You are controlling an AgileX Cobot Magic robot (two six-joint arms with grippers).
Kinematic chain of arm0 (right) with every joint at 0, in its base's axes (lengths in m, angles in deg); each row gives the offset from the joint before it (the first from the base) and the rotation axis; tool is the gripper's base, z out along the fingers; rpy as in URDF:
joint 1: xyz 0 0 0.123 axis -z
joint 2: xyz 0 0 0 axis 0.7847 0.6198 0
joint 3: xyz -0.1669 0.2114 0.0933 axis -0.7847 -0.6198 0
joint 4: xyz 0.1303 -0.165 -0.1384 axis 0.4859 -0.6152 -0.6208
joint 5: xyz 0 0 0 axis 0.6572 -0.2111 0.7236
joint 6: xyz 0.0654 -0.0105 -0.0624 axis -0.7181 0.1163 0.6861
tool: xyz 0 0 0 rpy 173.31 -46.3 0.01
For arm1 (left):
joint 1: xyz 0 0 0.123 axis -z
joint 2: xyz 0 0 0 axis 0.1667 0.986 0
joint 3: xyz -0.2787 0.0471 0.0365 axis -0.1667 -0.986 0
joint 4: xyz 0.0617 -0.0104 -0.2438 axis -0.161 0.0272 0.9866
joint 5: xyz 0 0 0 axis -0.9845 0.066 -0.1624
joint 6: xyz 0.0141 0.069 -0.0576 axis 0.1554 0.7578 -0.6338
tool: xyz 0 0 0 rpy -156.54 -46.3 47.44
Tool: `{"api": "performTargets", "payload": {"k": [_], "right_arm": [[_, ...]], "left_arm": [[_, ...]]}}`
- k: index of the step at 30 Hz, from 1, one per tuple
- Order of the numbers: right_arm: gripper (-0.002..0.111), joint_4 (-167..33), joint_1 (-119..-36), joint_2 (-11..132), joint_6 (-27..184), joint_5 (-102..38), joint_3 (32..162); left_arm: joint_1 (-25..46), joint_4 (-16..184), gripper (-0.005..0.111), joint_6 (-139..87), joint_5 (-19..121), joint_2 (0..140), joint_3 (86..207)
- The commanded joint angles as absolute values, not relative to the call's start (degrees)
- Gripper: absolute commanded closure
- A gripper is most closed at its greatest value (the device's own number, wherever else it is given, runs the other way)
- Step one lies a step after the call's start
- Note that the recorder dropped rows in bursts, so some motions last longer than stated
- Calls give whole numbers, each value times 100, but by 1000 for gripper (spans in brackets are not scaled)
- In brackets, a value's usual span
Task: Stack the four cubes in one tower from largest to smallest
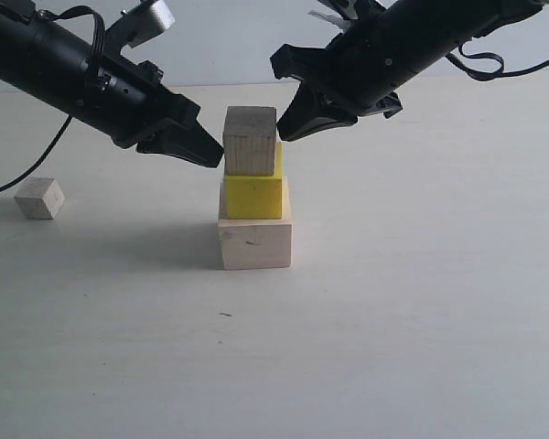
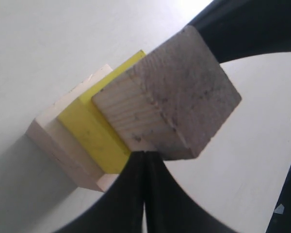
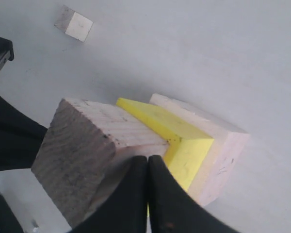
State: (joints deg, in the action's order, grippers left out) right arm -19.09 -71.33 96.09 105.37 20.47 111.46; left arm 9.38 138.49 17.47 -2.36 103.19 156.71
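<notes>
At the table's middle the large pale wood cube [image 1: 254,242] carries the yellow cube [image 1: 253,197], and the brownish grained cube [image 1: 250,140] sits on top. My left gripper [image 1: 215,157] is shut, its tip at the brownish cube's left side. From the right, my right gripper [image 1: 285,133] is also shut, its tip at that cube's right side. Neither holds anything. The left wrist view shows the shut left gripper [image 2: 145,154] touching the brownish cube [image 2: 169,102]. The right wrist view shows the right gripper [image 3: 148,159] against the brownish cube [image 3: 82,150]. The smallest pale cube [image 1: 39,198] lies alone at far left.
A black cable [image 1: 18,178] trails from the left arm down to the table near the smallest cube. The smallest cube [image 3: 73,23] also shows far off in the right wrist view, with the left arm [image 3: 9,136] dark behind the stack.
</notes>
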Motion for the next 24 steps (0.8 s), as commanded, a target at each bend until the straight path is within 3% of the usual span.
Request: {"api": "performTargets", "payload": {"k": [1,24], "right_arm": [[108,-2064,-7135,9549,10488,1997,11122],[108,-2900,-7123,9753,9711,1864,11122]], "left_arm": [[976,13947,107,1775,-259,10299,15663],[756,13492,107,1763,142,10308,15496]]}}
